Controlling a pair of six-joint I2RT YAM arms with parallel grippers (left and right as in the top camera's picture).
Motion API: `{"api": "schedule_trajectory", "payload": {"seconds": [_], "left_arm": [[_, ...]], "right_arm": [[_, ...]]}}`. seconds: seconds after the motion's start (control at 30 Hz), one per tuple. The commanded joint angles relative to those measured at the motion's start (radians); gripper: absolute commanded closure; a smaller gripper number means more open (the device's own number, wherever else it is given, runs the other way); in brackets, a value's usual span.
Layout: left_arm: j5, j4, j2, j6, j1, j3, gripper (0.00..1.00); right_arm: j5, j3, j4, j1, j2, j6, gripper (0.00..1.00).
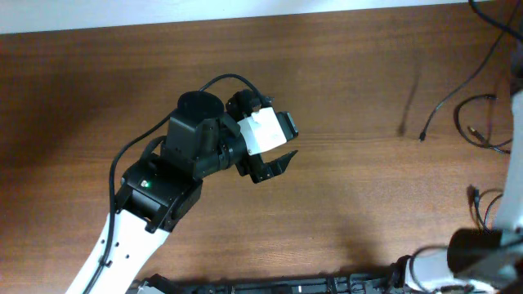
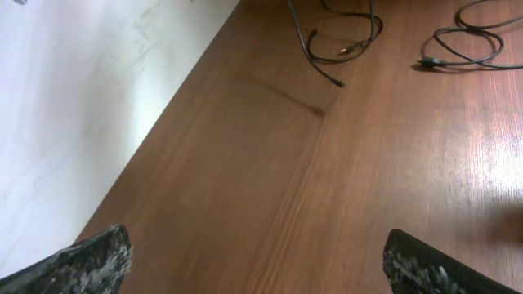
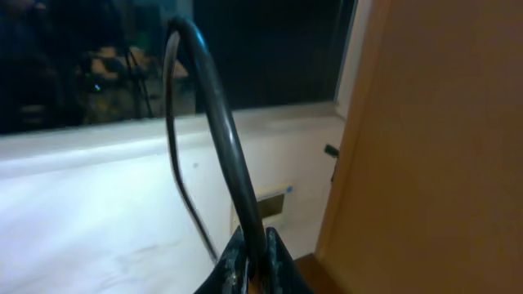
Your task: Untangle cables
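Thin black cables (image 1: 458,96) lie in loose loops at the table's far right, one plug end (image 1: 422,135) pointing toward the middle. The left wrist view shows them ahead: one loop (image 2: 343,51) and another (image 2: 474,49). My left gripper (image 1: 274,163) hovers over the table's middle, well left of the cables, open with nothing between its fingers (image 2: 98,257). In its own wrist view my right gripper (image 3: 253,257) is shut on a black cable (image 3: 214,114) that arcs up from the fingertips. Only the left gripper shows overhead.
The wooden table (image 1: 351,212) has a white wall (image 2: 73,106) along its far edge. In the right wrist view a brown panel stands upright at the right, with a dark window and a white sill beyond it.
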Motion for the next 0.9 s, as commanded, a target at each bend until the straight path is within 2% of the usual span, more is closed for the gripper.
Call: {"api": "schedule_trajectory", "payload": {"seconds": [0.0, 0.03, 0.1, 0.23, 0.37, 0.4, 0.5, 0.63, 0.8, 0.87], "left_arm": [[-0.007, 0.001, -0.016, 0.005, -0.002, 0.005, 0.01], [-0.007, 0.001, -0.016, 0.005, -0.002, 0.005, 0.01], [-0.007, 0.001, -0.016, 0.005, -0.002, 0.005, 0.01], [-0.007, 0.001, -0.016, 0.005, -0.002, 0.005, 0.01], [-0.007, 0.001, -0.016, 0.005, -0.002, 0.005, 0.01], [-0.007, 0.001, -0.016, 0.005, -0.002, 0.005, 0.01], [-0.007, 0.001, -0.016, 0.005, -0.002, 0.005, 0.01], [-0.007, 0.001, -0.016, 0.005, -0.002, 0.005, 0.01], [-0.007, 0.001, -0.016, 0.005, -0.002, 0.005, 0.01], [-0.007, 0.001, -0.016, 0.005, -0.002, 0.005, 0.01]], "right_arm": [[0.047, 0.009, 0.096, -0.01, 0.083, 0.129, 0.96], [0.047, 0.009, 0.11, -0.012, 0.096, 0.162, 0.96], [0.043, 0.009, 0.176, -0.032, 0.146, 0.32, 0.96], [0.039, 0.009, 0.309, -0.1, 0.204, 0.491, 0.96], [-0.022, 0.009, 0.267, -0.161, 0.21, 0.509, 0.96], [-0.022, 0.009, 0.173, -0.18, 0.225, 0.413, 0.96], [-0.026, 0.009, 0.062, -0.18, 0.296, 0.255, 0.96], [-0.04, 0.009, -0.033, -0.179, 0.449, 0.195, 0.96], [-0.225, 0.008, -0.06, -0.172, 0.509, 0.0, 0.96], [-0.247, 0.008, -0.106, -0.159, 0.512, -0.139, 0.96]]}}
